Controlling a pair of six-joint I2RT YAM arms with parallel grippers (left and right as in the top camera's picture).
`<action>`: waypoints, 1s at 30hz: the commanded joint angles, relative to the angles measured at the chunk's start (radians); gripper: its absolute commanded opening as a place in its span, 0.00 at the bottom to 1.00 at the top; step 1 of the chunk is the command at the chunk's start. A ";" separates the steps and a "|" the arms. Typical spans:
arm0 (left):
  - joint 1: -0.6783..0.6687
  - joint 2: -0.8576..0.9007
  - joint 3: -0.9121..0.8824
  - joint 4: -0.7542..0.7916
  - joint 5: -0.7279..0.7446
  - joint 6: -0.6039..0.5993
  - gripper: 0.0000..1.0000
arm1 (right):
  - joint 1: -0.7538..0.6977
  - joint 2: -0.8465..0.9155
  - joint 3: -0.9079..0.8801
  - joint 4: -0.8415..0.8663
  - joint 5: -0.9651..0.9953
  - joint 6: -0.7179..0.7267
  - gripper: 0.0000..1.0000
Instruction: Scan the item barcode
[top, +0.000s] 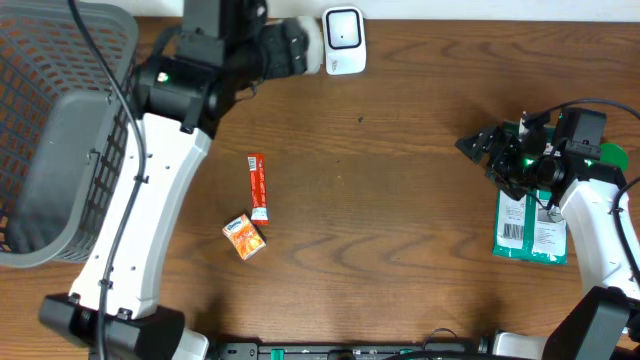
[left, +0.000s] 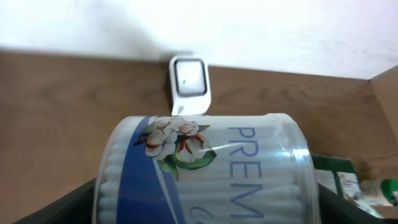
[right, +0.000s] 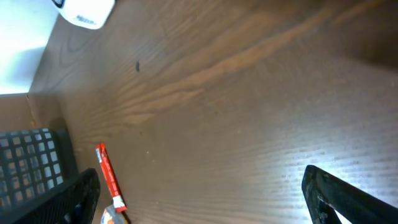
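My left fingers (left: 65, 205) stand wide, clamped on either side of a clear tub of cotton swabs (left: 205, 174), its blue flowered label turned to the wrist camera. Well below the tub sits the white scanner (left: 188, 84), at the worktop's (right: 236, 112) back edge. Overhead, the arm hides most of the tub. My right fingers (right: 348, 199) gape empty above bare wood, left of the green packets (top: 530, 228).

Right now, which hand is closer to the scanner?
Left. The left hand holds a tub well above the scanner; the right hand hovers far off, near green packets.
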 joint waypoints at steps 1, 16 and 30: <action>-0.019 0.124 0.069 -0.011 -0.081 0.079 0.69 | 0.003 -0.017 0.014 -0.014 0.007 0.015 0.99; -0.074 0.492 0.170 0.320 -0.134 0.112 0.64 | 0.003 -0.017 0.013 -0.013 0.244 0.015 0.99; -0.076 0.664 0.169 0.617 -0.142 0.112 0.64 | 0.003 -0.017 0.013 -0.013 0.244 0.015 0.99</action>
